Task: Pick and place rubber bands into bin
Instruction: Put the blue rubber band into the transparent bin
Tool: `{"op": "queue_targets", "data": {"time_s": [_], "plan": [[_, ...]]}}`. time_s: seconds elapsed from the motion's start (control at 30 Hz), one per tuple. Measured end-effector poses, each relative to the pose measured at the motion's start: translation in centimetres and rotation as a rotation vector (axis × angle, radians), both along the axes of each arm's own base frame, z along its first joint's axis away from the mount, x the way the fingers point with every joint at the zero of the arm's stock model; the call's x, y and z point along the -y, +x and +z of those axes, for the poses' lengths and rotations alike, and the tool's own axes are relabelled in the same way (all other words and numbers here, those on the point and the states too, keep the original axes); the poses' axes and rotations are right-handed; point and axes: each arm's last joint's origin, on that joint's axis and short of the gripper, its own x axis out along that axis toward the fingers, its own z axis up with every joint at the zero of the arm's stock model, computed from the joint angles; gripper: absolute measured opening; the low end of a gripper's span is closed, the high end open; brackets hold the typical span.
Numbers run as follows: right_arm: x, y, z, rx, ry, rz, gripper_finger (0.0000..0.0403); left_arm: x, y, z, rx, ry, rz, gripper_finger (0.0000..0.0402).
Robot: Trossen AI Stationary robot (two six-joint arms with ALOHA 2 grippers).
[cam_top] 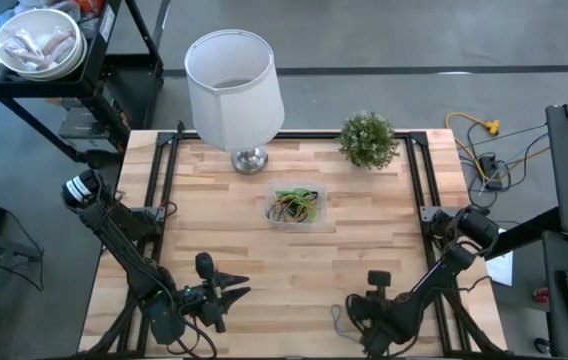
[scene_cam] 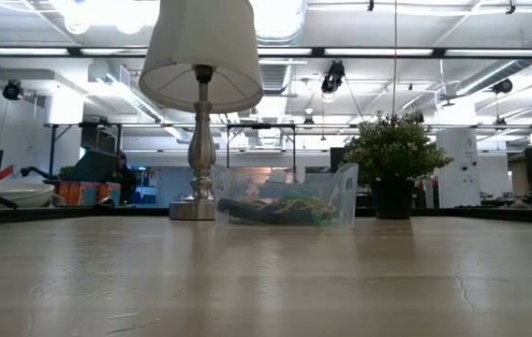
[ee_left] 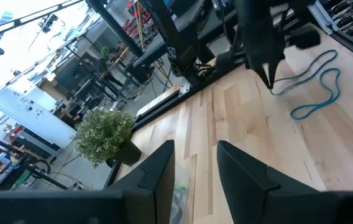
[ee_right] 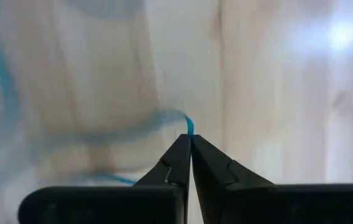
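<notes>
My right gripper [ee_right: 189, 144] is pinched on a blue band [ee_left: 316, 84]; left gripper [ee_left: 195, 171] waits, fingers apart.

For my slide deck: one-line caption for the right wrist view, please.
Right gripper shut on a blue rubber band, pinching it against the wooden table.

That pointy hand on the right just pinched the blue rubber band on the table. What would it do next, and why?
Probably lift straight up a little. The right hand is shut on the blue rubber band, which still lies on the table, while the bin sits farther off toward the lamp.
</notes>
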Motion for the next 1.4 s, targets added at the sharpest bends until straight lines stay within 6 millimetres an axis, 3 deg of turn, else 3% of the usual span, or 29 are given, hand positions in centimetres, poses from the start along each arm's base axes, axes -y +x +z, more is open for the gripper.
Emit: {"op": "queue_targets", "data": {"time_s": [0.43,0.83,1.13,1.4], "plan": [[-1.2,0.6,4.1,0.263,-0.278,0.199,0.0008,0.0,0.0,-0.1,-0.001,0.001,0.000,0.0105],[-0.4,1.9,5.6,0.482,-0.655,0.354,0.0008,0.0,0.0,-0.1,-0.001,0.001,0.000,0.0105],[2.1,4.4,6.4,0.556,-0.927,0.348,0.0008,0.0,0.0,-0.1,-0.002,0.002,0.000,0.0105],[6.7,7.8,6.6,0.439,-1.059,0.273,0.0008,0.0,0.0,-0.1,0.009,-0.032,0.005,0.0105]]}}
